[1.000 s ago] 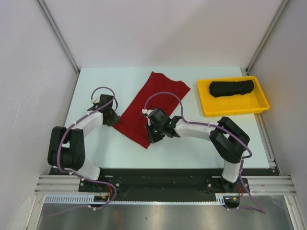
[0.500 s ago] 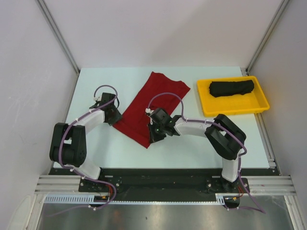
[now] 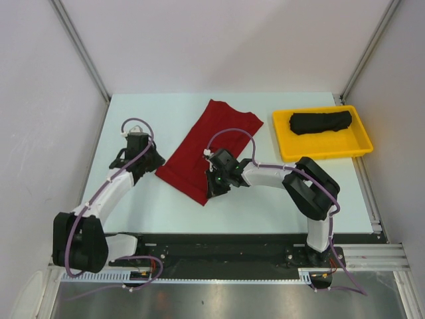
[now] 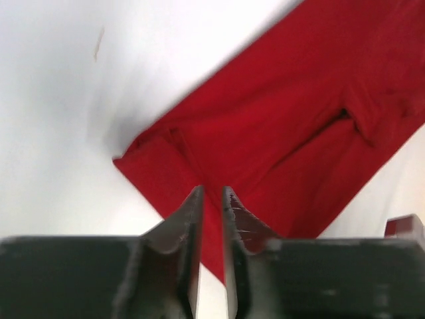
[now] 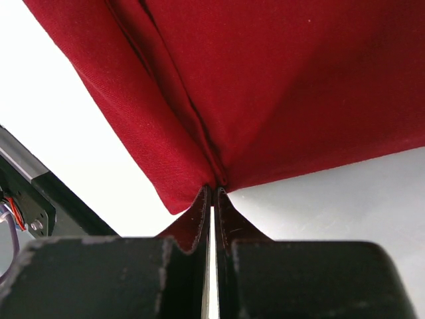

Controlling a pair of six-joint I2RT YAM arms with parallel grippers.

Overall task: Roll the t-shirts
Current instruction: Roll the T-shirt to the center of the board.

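Red t-shirt [image 5: 265, 86] edge between right jaws

Jaws nearly closed, seemingly empty, above the folded red t-shirt [image 4: 285, 133].

A folded t-shirt [image 3: 209, 147] is lying diagonally at the middle of the table [image 3: 153, 206]. To its right, a tray [image 3: 325, 149] is sitting near the far right corner, with a rolled t-shirt [image 3: 321, 122] lying inside it. The left gripper [image 3: 149, 159] is sitting just left of the folded shirt's near corner; the right gripper [image 3: 214, 188] is sitting at its near right edge.
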